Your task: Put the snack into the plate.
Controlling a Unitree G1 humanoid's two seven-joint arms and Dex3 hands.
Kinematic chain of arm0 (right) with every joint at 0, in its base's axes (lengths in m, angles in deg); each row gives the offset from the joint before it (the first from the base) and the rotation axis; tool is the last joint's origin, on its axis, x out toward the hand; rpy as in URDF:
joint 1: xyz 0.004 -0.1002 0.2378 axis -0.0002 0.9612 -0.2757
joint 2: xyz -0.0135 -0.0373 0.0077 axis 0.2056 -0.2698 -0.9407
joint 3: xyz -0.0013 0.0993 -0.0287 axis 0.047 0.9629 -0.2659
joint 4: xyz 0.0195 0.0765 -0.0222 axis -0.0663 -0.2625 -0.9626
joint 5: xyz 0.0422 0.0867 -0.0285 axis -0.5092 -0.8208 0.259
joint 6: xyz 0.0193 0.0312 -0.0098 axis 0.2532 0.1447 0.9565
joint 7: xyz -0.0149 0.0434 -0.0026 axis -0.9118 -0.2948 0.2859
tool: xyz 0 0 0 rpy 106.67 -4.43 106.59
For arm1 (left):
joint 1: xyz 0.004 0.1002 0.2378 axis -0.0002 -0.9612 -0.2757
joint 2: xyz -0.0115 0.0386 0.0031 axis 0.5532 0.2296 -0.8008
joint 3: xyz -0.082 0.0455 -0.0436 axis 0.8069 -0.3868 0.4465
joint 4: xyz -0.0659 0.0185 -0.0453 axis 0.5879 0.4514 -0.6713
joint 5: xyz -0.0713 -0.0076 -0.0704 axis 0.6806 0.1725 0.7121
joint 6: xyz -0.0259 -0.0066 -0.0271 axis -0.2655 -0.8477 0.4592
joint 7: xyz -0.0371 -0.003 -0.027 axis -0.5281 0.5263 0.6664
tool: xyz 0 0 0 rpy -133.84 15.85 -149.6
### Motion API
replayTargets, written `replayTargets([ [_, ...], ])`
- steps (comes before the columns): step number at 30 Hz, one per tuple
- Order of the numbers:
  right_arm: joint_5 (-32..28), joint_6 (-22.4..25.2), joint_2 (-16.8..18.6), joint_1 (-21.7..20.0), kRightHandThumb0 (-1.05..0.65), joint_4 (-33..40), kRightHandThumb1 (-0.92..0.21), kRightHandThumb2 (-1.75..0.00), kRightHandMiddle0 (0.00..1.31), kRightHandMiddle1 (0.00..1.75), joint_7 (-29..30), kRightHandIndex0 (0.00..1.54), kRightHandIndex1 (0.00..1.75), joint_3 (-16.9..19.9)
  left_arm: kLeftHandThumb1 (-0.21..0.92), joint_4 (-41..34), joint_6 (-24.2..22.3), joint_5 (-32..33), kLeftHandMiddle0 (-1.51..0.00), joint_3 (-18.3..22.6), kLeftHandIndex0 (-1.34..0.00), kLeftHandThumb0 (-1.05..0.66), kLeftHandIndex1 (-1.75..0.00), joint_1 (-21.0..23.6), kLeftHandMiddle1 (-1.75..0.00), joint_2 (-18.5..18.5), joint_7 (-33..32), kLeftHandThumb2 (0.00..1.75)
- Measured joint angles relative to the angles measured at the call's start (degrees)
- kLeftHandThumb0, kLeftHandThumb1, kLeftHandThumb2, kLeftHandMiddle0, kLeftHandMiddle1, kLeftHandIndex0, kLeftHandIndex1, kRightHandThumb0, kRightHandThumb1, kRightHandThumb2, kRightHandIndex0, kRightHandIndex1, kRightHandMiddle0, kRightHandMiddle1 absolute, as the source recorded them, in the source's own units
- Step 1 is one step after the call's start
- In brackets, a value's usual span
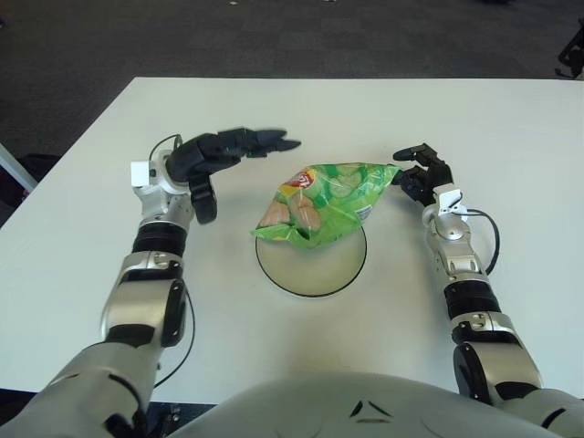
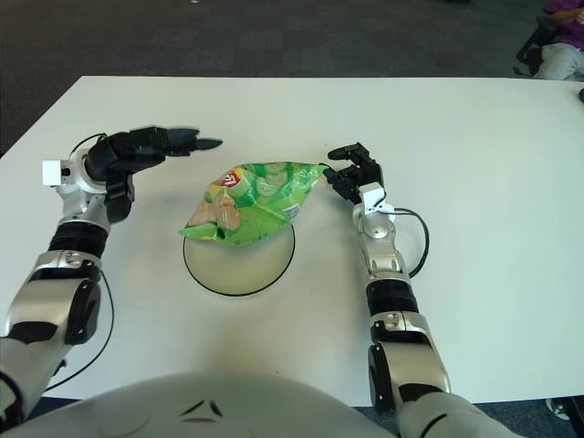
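Green snack bag (image 1: 324, 203) lies across the far rim of the round plate (image 1: 310, 272), near the worktop (image 1: 511, 128) centre; its far-right corner juts past the rim toward the right hand (image 1: 418, 172). Right hand sits just beside that corner, fingers (image 1: 406, 155) curled; cannot tell whether they pinch the bag. Left hand (image 1: 214, 157) is raised on the bag's left, apart from it, fingers (image 1: 269, 140) extended toward the bag, holding nothing.

Head stereo pair, overlooking table (image 1: 474, 119)
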Motion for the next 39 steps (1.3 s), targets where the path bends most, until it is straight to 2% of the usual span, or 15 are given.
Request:
replayTargets([
  [1,0.00,0.00,0.00,0.00,-0.01,-0.05,-0.92,-0.12,0.51,1.17,0.01,0.72,1.26,0.03,0.92,-0.02,-1.73,0.16,-0.74,1.02,-0.51,-0.66,-0.48,0.34,-0.35,-0.07,-2.93,0.53],
  [2,-0.01,0.00,-0.02,0.00,-0.01,-0.10,-0.92,-0.12,0.51,1.17,0.01,0.72,1.26,0.06,0.92,-0.23,-3.57,-0.11,-0.79,1.55,-0.49,-0.60,-0.68,0.63,-0.31,0.09,-5.53,0.48],
  [3,0.00,0.00,-0.02,0.00,-0.01,-0.11,-0.92,-0.12,0.51,1.17,0.02,0.72,1.26,0.07,0.92,-0.38,-4.44,-0.96,-0.86,1.77,-0.46,-0.51,-0.99,0.93,-0.26,0.40,-8.23,0.43],
  [4,0.00,0.00,-0.02,0.00,-0.01,-0.11,-0.92,-0.12,0.51,1.17,0.02,0.72,1.26,0.06,0.92,-0.46,-4.91,-1.83,-0.91,1.96,-0.45,-0.46,-1.16,1.16,-0.38,0.63,-10.78,0.38],
  [5,0.00,0.00,-0.02,0.00,-0.01,-0.10,-0.92,-0.12,0.51,1.17,0.02,0.72,1.26,0.05,0.92,-0.54,-5.07,-2.90,-0.90,2.10,-0.45,-0.44,-1.23,1.32,-0.45,0.82,-13.30,0.36],
  [7,0.00,0.00,0.00,0.00,-0.01,-0.10,-0.92,-0.12,0.51,1.17,0.02,0.72,1.26,0.02,0.92,-0.64,-4.91,-5.08,-0.87,2.30,-0.46,-0.39,-1.36,1.42,-0.84,0.84,-18.28,0.31],
  [8,0.00,0.00,0.00,0.00,-0.01,-0.10,-0.92,-0.12,0.51,1.17,0.02,0.72,1.26,0.00,0.92,-0.62,-4.61,-6.18,-0.85,2.38,-0.48,-0.38,-1.39,1.41,-1.06,0.74,-20.54,0.28],
  [9,0.00,0.00,0.01,0.00,-0.01,-0.10,-0.92,-0.12,0.51,1.17,0.02,0.72,1.26,0.00,0.92,-0.55,-4.17,-7.55,-0.84,2.45,-0.48,-0.38,-1.40,1.41,-1.13,0.55,-23.08,0.28],
  [10,0.00,0.00,0.01,0.00,-0.01,-0.10,-0.92,-0.12,0.51,1.17,0.02,0.72,1.26,0.00,0.92,-0.46,-3.57,-8.92,-0.82,2.54,-0.48,-0.37,-1.41,1.41,-1.29,0.29,-25.64,0.27],
  [14,-0.01,0.00,0.08,0.00,-0.01,-0.10,-0.92,-0.12,0.51,1.17,0.05,0.72,1.26,-0.02,0.92,0.55,-1.88,-13.70,-0.75,2.84,-0.47,-0.36,-1.46,1.44,-1.63,-1.11,-35.20,0.27],
  [16,-0.01,0.00,0.15,0.00,-0.01,-0.10,-0.92,-0.12,0.51,1.17,0.13,0.72,1.26,-0.01,0.92,1.32,-2.25,-14.96,-0.73,3.38,-0.45,-0.36,-1.49,1.47,-1.69,-2.41,-39.88,0.29],
  [19,-0.02,-0.02,0.34,0.00,-0.01,-0.10,-0.92,-0.12,0.51,1.17,0.37,0.72,1.26,0.01,0.92,1.74,-5.46,-15.25,-0.72,4.32,-0.42,-0.36,-1.52,1.46,-1.73,-4.66,-46.32,0.31],
  [24,-0.13,-0.11,0.47,-0.01,-0.01,-0.10,-0.92,-0.12,0.52,1.16,0.47,0.71,1.27,0.05,0.92,0.85,-9.31,-17.32,-0.70,4.46,-0.39,-0.36,-1.55,1.32,-1.74,-6.47,-52.89,0.34],
  [39,-0.35,-0.28,0.48,-0.02,-0.01,-0.09,-0.92,-0.12,0.52,1.16,0.75,0.71,1.28,0.09,0.92,-0.50,-9.02,-28.74,-0.73,2.36,-0.40,-0.36,-1.55,-1.12,-1.65,-9.13,-66.82,0.33],
])
